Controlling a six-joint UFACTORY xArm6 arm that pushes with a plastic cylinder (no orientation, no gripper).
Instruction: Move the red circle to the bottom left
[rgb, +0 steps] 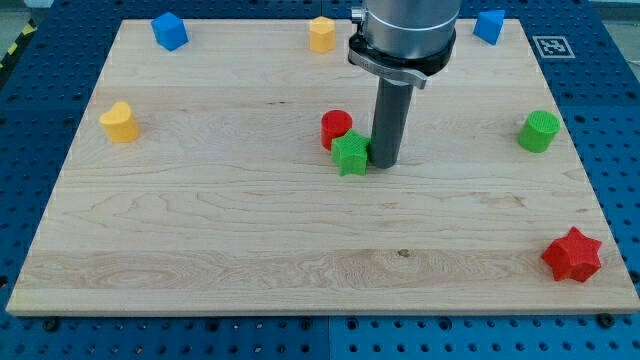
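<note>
Camera view: green star (351, 155) touching red circle (336, 128), beside my tip (385, 162).

arm: enters from the frame's top centre | rod: dark, straight, upright | my tip (386, 163): down at table level, just right of frame centre
</note>
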